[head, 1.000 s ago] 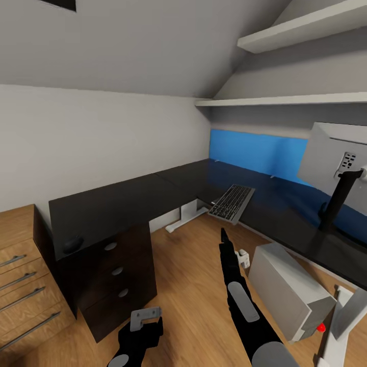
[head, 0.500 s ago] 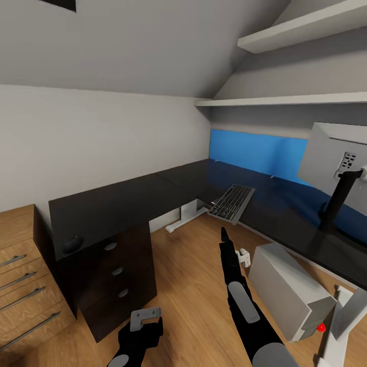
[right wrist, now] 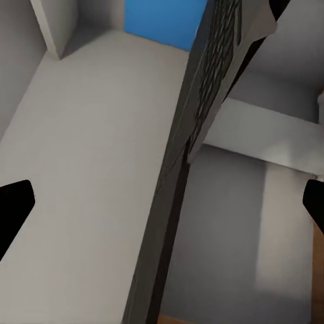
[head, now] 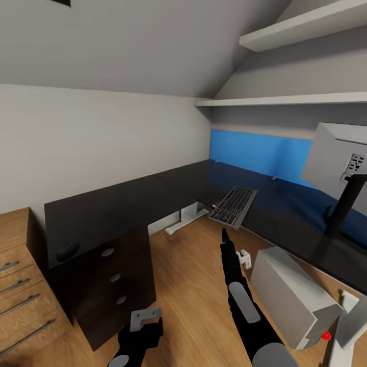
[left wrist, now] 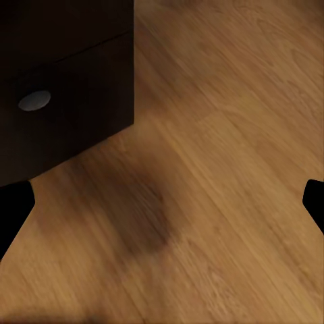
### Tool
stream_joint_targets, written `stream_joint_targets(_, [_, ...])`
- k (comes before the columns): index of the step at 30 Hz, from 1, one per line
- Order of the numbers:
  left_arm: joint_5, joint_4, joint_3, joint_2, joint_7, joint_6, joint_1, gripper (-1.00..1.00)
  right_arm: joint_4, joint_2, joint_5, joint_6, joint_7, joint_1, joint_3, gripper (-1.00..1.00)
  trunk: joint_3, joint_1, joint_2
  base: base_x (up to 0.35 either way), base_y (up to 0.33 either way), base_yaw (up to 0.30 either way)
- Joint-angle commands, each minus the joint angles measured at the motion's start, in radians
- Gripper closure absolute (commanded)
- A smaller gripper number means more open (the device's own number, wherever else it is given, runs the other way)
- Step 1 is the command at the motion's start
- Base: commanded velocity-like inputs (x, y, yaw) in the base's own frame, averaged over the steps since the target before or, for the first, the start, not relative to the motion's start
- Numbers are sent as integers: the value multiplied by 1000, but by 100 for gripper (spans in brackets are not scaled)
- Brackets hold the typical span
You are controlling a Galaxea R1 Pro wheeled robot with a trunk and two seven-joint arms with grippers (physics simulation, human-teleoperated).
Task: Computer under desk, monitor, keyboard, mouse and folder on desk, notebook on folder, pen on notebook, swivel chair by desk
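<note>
Keyboard (head: 233,204): flat dark slab, centre of frame, overhanging the front edge of the black glossy counter (head: 153,191); probably needs pushing inward.
Monitor (head: 341,163): upper right, grey back facing me, on a black stand.
Computer (head: 293,299): pale grey box, lower right, on the wood floor under the counter.
Mouse (head: 67,250): small dark dome, left counter end.
My left jaws (head: 145,318): apart, empty.
My right jaws (head: 224,233): apart, aimed at the keyboard.

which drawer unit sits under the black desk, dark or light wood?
The dark drawer unit with round knobs, tucked under the black desk. The light wood dresser with bar handles stands beside it.
</note>
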Motion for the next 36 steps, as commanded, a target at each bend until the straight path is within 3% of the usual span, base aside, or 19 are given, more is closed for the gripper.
stream_joint_targets(1, [7,-2,-1,0,7,2,0,-100,1,0,-10,-4,6,-1,2,-100,-1,0,0,87,0,0])
stream_joint_targets(11, [7,0,-1,1,8,2,0,-100,1,0,-10,-8,5,-1,-5,-100,-1,0,0,179,-36,0])
stream_joint_targets(19, [7,9,-3,0,8,2,0,-100,1,0,-10,-18,2,-1,-16,-100,-1,0,0,44,-13,0])
stream_joint_targets(24, [7,11,-4,0,8,2,0,-100,8,0,-8,-18,-1,-1,-53,-100,-1,0,0,116,-95,0])
stream_joint_targets(36, [7,11,-5,0,8,2,0,-100,34,0,-9,-16,-33,-1,-59,-100,-1,0,0,8,-7,0])
